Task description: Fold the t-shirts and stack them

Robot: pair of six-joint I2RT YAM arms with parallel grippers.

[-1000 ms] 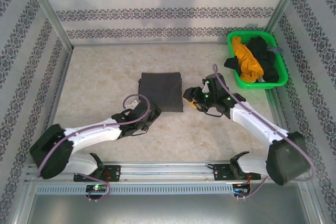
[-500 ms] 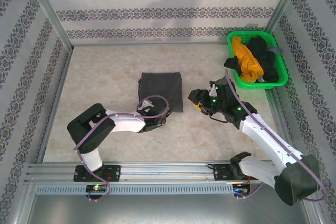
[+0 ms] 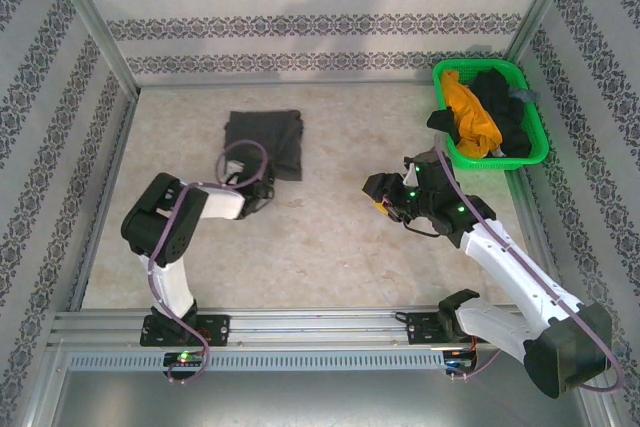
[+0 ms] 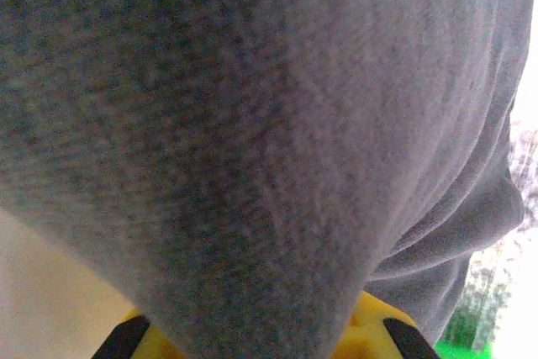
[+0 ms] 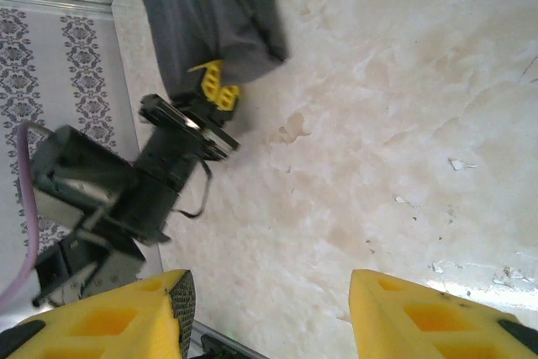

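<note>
item 1, one dark charcoal-grey cotton t-shirt (image 3: pixel 265 139), folded to a rough rectangle and lying flat on the pale marbled table top (image 3: pixel 330 247), left of centre and towards the far wall. its near hem is bunched where the left gripper (image 3: pixel 262 179) meets it. in the right wrist view the yellow fingers (image 5: pixel 217 84) sit close together on that hem, pinching the cloth. in the left wrist view grey knit (image 4: pixel 252 124) drapes over the fingers (image 4: pixel 374 329). item 2, one bright green plastic mesh basket (image 3: pixel 480 162) in the far right corner, well apart from the folded shirt. it holds one mustard-yellow t-shirt (image 3: pixel 470 112), crumpled. beside that lies black cloth (image 3: pixel 505 107) in a heap, number of garments cannot be told. item 3, two white arms with black joints. the right gripper (image 3: pixel 374 195) hangs over bare table between shirt and basket, yellow jaws spread wide with nothing between them (image 5: pixel 269 283). item 4, grey-on-white patterned wall panels (image 3: pixel 320 22) on three sides.
</note>
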